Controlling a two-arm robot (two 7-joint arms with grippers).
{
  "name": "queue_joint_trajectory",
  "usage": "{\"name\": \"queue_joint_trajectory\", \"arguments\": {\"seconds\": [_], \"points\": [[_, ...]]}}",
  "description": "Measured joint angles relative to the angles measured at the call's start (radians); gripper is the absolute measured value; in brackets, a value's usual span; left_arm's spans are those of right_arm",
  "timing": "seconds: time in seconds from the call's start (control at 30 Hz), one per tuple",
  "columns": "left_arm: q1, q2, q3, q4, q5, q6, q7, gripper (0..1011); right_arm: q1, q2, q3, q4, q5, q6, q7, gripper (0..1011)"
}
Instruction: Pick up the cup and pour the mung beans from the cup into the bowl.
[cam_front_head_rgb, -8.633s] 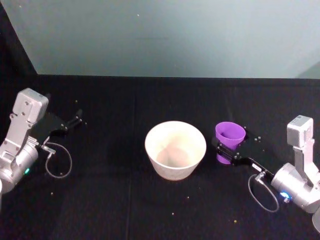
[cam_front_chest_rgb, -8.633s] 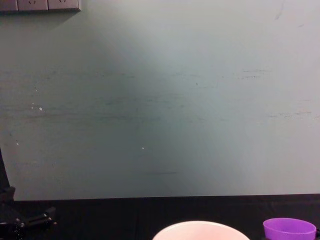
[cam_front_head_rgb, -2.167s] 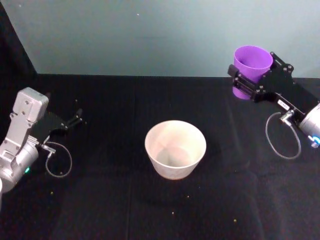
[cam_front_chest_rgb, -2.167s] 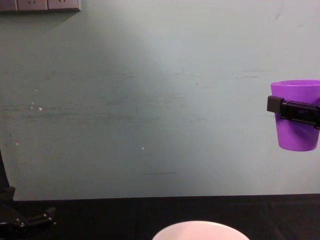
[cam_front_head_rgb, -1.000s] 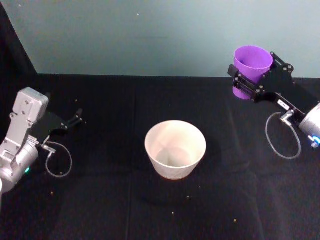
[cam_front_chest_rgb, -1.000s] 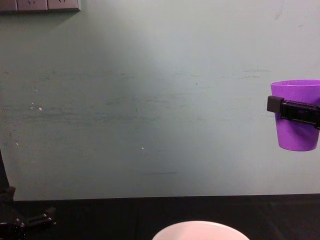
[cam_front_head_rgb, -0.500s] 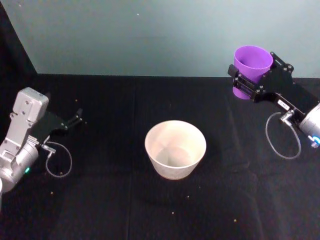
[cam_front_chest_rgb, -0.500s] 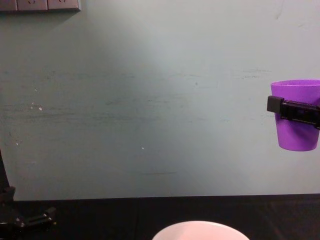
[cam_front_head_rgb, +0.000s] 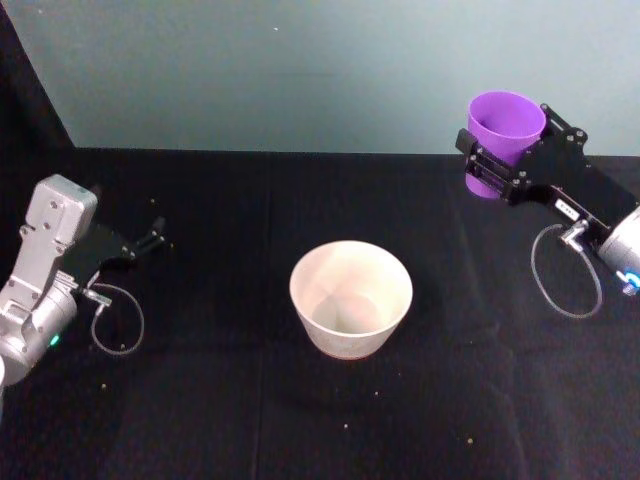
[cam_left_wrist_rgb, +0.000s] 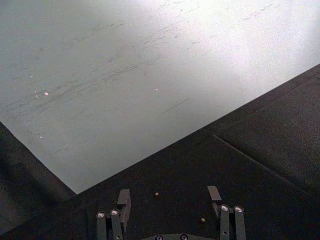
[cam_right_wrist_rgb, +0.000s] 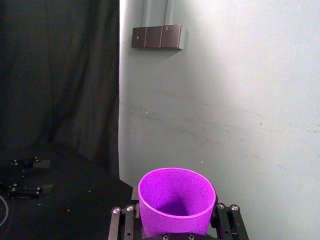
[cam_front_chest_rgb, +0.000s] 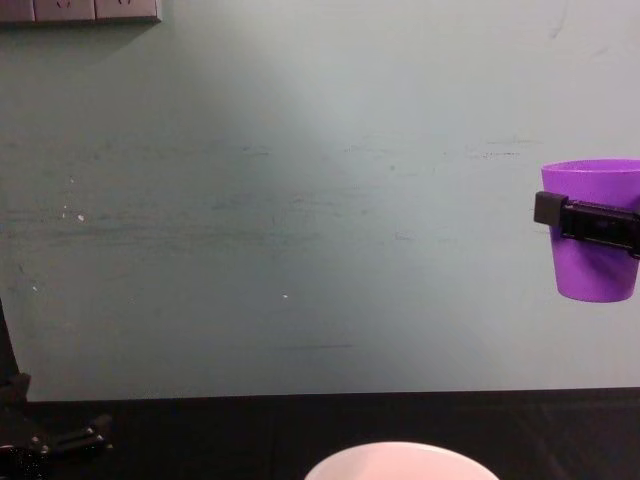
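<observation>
1. Right pincer (cam_front_head_rgb: 490, 165): closed around the cup (cam_front_head_rgb: 505, 125), gripping its wall just under the rim, upright and high above the bench (cam_front_head_rgb: 230, 420).
2. Cup: in the air to the right of the bowl (cam_front_head_rgb: 350, 335) and farther back, well apart from it, not over its opening.
3. Bowl: standing on the bench near the middle, mouth up; looks empty from the head view.
4. Cannot make out any mung beans inside the cup from the right wrist view.
5. Left pincer (cam_front_head_rgb: 158, 236): parked low at the left side of the bench, fingers spread wide, holding nothing.
6. Step in hand, as a judgement: cup already lifted, transport to the bowl not yet done, pouring not begun.
7. Next move probably calls for bringing the cup leftward and nearer, until its rim hangs above the bowl's opening, then tipping it slowly toward the bowl's centre.
8. Needs care to keep the cup upright on the way, to avoid spilling onto the bench.
</observation>
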Motion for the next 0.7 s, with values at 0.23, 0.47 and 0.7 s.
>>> {"name": "queue_joint_trajectory", "arguments": {"seconds": [0.23, 0.47, 0.7], "points": [[0.0, 0.0, 0.0, 0.0, 0.0, 0.0, 0.0, 1000, 0.0, 0.0, 0.0, 0.0, 0.0, 0.0, 0.0, 754], [0.0, 0.0, 0.0, 0.0, 0.0, 0.0, 0.0, 1000, 0.0, 0.0, 0.0, 0.0, 0.0, 0.0, 0.0, 754], [0.0, 0.0, 0.0, 0.0, 0.0, 0.0, 0.0, 1000, 0.0, 0.0, 0.0, 0.0, 0.0, 0.0, 0.0, 754]]}}
